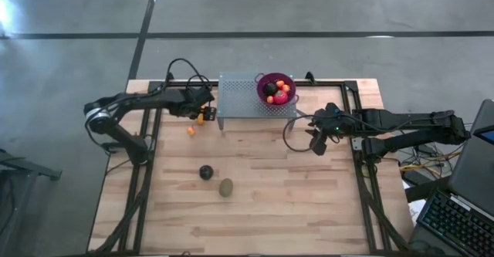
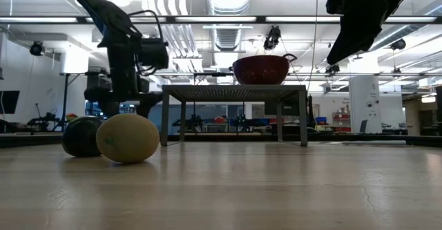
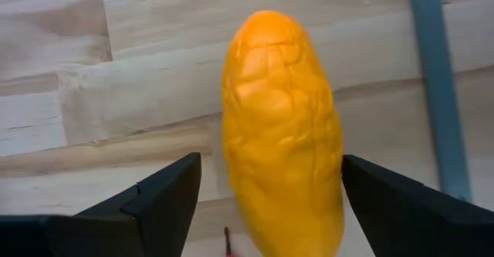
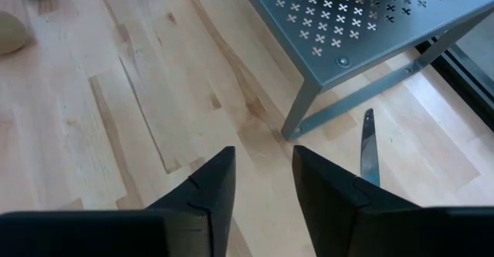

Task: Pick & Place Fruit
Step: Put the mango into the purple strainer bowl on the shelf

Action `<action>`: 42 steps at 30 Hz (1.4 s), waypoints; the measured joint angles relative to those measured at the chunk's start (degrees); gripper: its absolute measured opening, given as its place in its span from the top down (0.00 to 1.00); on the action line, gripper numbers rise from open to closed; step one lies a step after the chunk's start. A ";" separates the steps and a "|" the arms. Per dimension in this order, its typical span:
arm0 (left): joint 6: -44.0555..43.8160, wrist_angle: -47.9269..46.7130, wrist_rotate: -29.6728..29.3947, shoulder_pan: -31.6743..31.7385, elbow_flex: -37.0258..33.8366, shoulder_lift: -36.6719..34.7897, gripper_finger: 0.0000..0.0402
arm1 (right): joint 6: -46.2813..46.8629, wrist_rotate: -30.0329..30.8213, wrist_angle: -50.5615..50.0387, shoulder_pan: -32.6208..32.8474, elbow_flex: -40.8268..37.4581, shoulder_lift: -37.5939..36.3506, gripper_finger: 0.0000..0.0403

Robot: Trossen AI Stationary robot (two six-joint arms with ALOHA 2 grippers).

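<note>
Risk ahead: your left gripper (image 3: 266, 203), fingers spread, straddles the elongated orange fruit (image 3: 282, 133) without touching; closing off-centre could squirt it away. Right gripper (image 4: 262, 180), slightly parted, empty.

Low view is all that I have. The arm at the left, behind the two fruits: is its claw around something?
Observer: Yes. The left claw stands open around a long orange fruit lying on the table.
Operator: What is inside the bowl? I see only its side.
Observer: The bowl holds a black fruit and small red and orange balls.
Operator: Does the other claw carry anything?
Observer: No. The right claw is empty, slightly open, above bare wood near a knife.
</note>
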 joint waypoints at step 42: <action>3.49 0.72 -0.26 1.52 -0.02 1.75 0.41 | 0.00 0.00 -0.02 0.00 -0.24 0.02 0.83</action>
